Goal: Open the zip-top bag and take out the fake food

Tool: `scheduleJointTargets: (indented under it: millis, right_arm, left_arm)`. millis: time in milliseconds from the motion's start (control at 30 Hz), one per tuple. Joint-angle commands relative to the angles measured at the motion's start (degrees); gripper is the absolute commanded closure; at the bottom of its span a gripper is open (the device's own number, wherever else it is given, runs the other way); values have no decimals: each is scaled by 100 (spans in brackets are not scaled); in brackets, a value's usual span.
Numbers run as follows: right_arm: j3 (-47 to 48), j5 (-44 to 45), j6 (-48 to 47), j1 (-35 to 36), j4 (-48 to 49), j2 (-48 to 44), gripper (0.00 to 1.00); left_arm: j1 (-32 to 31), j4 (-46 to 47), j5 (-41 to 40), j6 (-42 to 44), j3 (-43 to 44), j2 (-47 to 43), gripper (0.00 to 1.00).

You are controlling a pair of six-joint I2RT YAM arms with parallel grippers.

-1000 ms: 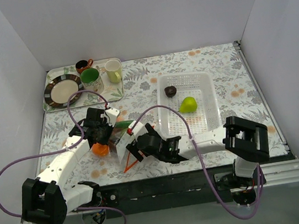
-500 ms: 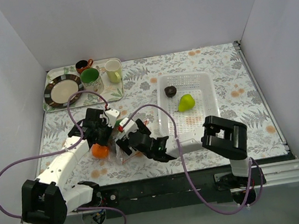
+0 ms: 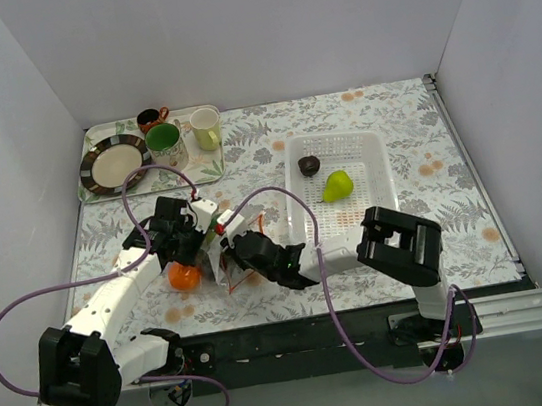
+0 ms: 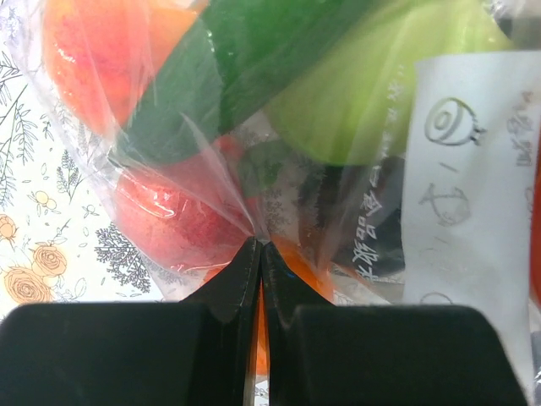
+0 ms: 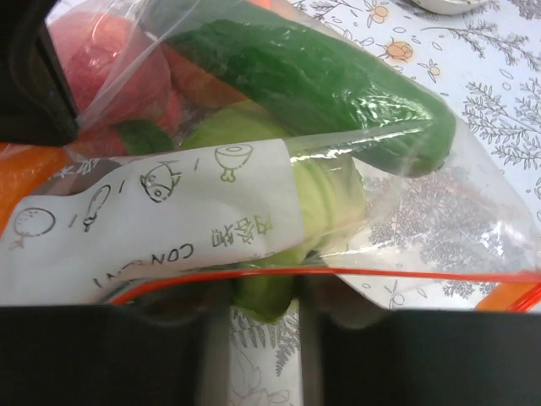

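Note:
The zip-top bag [image 3: 222, 270] lies between my two grippers, left of the basket. In the left wrist view, my left gripper [image 4: 259, 247] is shut on a pinch of the bag's clear plastic [image 4: 211, 169]. Fake food fills the bag: a dark green pod [image 5: 321, 76], a pink-red peach [image 5: 110, 59] and a light green fruit [image 5: 325, 199]. My right gripper [image 5: 264, 296] sits at the orange-red zip strip [image 5: 406, 273], with its jaws closed against the light green fruit at the mouth. An orange [image 3: 182, 275] shows below the left gripper [image 3: 198, 238]; the right gripper [image 3: 230, 257] is beside it.
To the right is a white perforated basket [image 3: 378, 210] holding a green pear [image 3: 337, 186] and a dark brown piece [image 3: 309, 165]. A tray [image 3: 204, 168] at the back left carries a plate [image 3: 114, 164], a green mug [image 3: 163, 139] and a cream mug [image 3: 206, 127].
My right arm has slid left to the bag's mouth, and its jaws have gone from wide open to narrow around the light green fruit. The left gripper has kept its pinch.

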Motion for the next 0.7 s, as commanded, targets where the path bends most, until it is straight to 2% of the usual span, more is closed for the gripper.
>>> scheduleJointTargets:
  millis: [0,33,67,200,300,467,567,600,667]
  right_arm:
    - [-223,-400,108,15,294,-511,85]
    - [-284,-426,221,23,154,-607,93]
    - [-415,-488,283,23,100,-834,94]
    - [-1022,-664,495,76,-49,-1530,94]
    - [-1530,-892,679,111,-172,-2118,94]
    - [-2051,-1900,873,111,-550,-2988,94]
    - [-2087,-2333,925,111,-1234,-3436,93]
    - [-2095,-2351,995,111,-1723,-3586,92]
    - [-2157,-2020,1092,120,-2113,-4155,91]
  left_arm:
    - [-1,4,107,9,42,-156,100]
    - [-1,21,90,9,41,-164,100]
    - [-1,39,55,0,50,-156,100]
    - [-1,135,-42,44,77,-129,100]
    - [-9,293,-437,70,68,-59,100]
    - [-1,321,-473,-26,173,152,100]
    - [-9,303,-394,-88,278,249,100]
    - [-1,294,-376,-105,314,266,100]
    - [-1,303,-376,-97,323,301,100]
